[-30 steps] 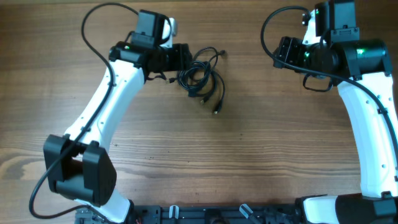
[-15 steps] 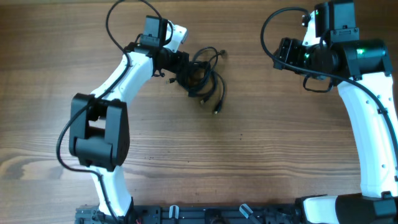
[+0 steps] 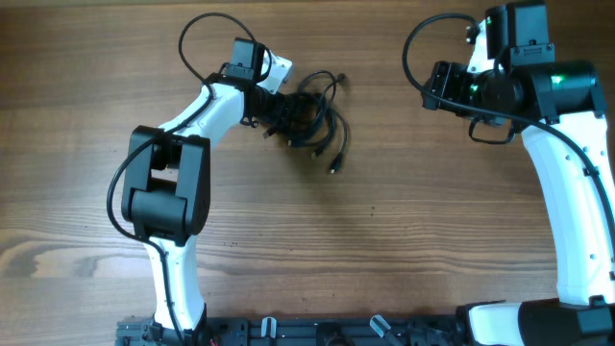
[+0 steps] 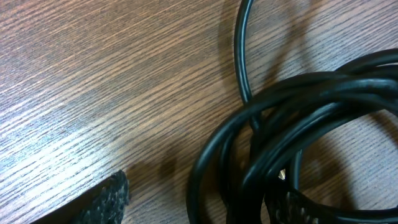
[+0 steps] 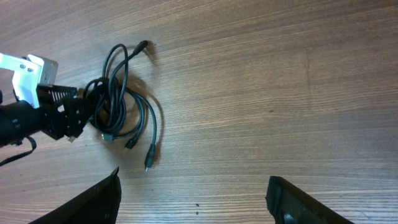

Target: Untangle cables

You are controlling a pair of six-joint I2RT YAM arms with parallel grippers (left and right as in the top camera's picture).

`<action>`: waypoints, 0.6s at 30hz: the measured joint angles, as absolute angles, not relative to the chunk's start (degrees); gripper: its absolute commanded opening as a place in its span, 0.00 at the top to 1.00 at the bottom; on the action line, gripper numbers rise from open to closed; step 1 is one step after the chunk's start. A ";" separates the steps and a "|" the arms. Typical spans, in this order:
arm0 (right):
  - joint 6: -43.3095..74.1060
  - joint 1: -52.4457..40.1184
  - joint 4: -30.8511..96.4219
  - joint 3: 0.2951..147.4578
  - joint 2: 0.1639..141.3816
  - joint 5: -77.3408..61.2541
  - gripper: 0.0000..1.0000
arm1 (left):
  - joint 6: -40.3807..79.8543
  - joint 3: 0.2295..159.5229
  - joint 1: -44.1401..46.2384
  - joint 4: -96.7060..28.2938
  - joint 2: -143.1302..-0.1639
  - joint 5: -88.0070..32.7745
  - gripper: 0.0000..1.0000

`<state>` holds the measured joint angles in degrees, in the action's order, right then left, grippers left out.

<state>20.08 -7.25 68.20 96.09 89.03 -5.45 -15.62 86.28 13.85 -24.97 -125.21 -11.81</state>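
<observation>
thin black cables (image 3: 315, 123) lie bunched on the brown wooden table (image 3: 384, 240), strands between the spread, unclamped jaws of the left pincer (image 3: 281, 111); the right pincer (image 5: 194, 182) hangs open, well apart.

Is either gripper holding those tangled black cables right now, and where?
Nothing is held. The left gripper is open astride the tangled black cables; the right gripper is open and empty.

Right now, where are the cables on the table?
In the overhead view, the cables lie bundled left of centre, near the far side of the table, at the left gripper.
</observation>
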 measured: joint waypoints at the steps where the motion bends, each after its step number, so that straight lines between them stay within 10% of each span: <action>1: 20.10 -7.25 68.20 96.09 89.03 -5.45 0.23 | -15.62 86.43 13.85 -24.99 -125.34 -11.86 0.35; 8: 20.10 -7.25 68.38 96.09 89.03 -5.45 0.23 | -14.37 88.09 13.98 -27.49 -126.50 -14.70 0.96; 18: 19.66 -7.25 68.25 96.09 89.03 -5.54 0.24 | -7.16 87.02 14.26 -32.69 -124.29 -19.73 0.96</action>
